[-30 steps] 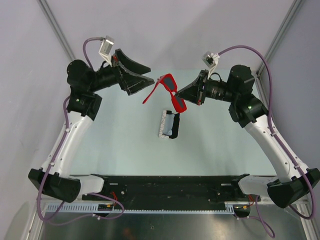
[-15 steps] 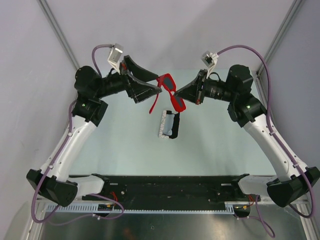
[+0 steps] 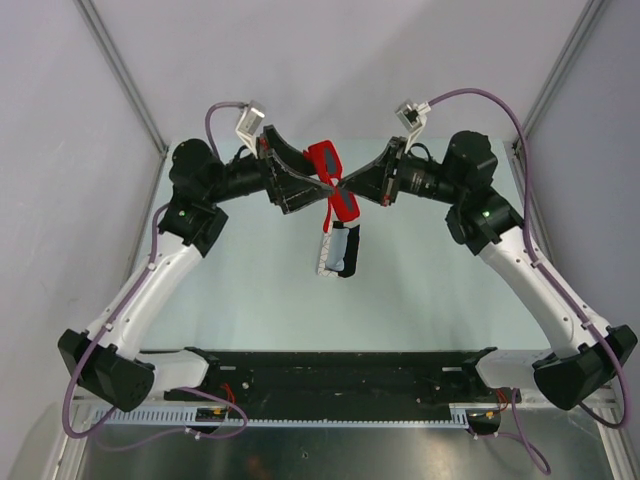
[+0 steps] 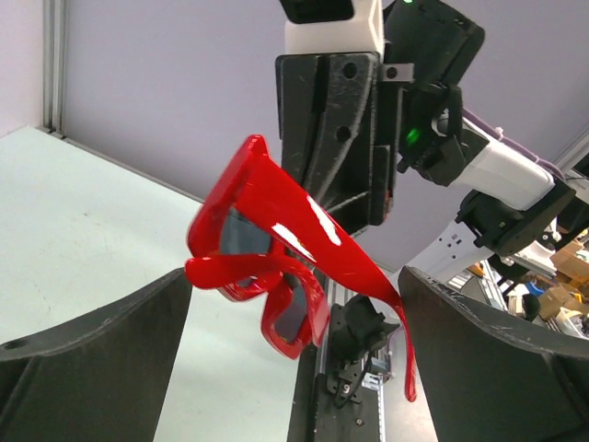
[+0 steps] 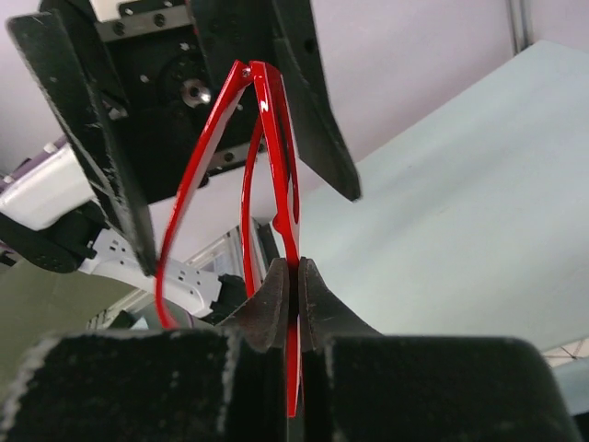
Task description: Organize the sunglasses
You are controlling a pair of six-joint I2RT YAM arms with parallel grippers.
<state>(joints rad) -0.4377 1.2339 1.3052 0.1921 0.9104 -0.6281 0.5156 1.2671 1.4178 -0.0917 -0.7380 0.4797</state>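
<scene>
You had two claws, one pair of sunglasses and one white case in view. Your left claw [image 3: 312, 172] stood wide open with nothing in its grip. Its two fingers sat on either side of the sunglasses [image 3: 325, 160]; whether either finger touched the frame, I could not tell. The sunglasses hung in the air between the two claws, above the table [image 3: 250, 290] and just beyond the far end of the case [image 3: 330, 250], which lay flat on the table. Your right claw [image 3: 350, 185] was pinched tight on a thin part of the red frame, carrying the pair alone.

A second earlier, your left claw had been just to the left of the sunglasses. By now it had edged right until its fingers flanked them. Your right arm had nudged left, and the sunglasses had turned and shifted with it. The case had not moved.
</scene>
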